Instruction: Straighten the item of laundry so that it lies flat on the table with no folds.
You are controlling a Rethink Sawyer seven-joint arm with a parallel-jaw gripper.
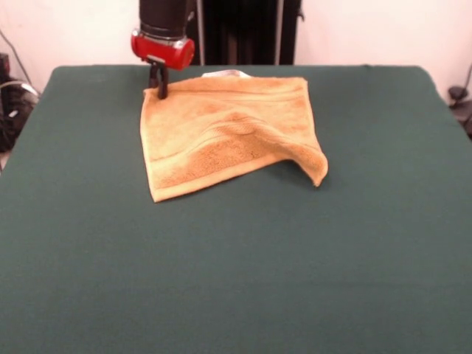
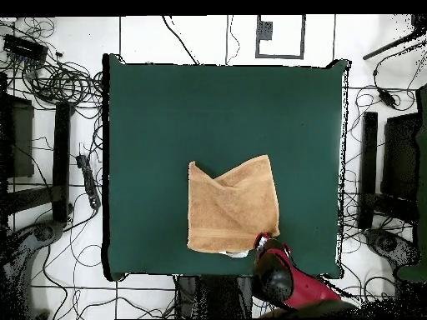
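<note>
**A:** While we take the front view first, where is the towel [image 1: 228,133]?

**B:** On the green worktop [image 1: 236,280], towards its far edge and roughly midway between the side edges. It is not flat: a ridge crosses the middle, and the corner at the picture's right is curled up off the cloth. Something white peeks out at the far hem.

**A:** And the gripper [image 1: 159,88]?

**B:** Down at the towel's far corner, on the picture's left. The jaws look drawn together on that corner, though I can't see fabric between them clearly, so I judge it a pinch rather than know it.

**A:** Overhead?

**B:** The towel [image 2: 232,208] lies close to the worktop's [image 2: 225,108] edge nearest the robot's base. Its side facing the opposite edge shows a notch, so a layer seems folded over. The gripper [image 2: 261,244] sits at the towel's corner by the base.

**A:** Risks?

**B:** I'd say a thin pinch could slip, leaving the fold. Pulling towards the base might drag the cloth off the edge or bunch the ridge further.
</note>
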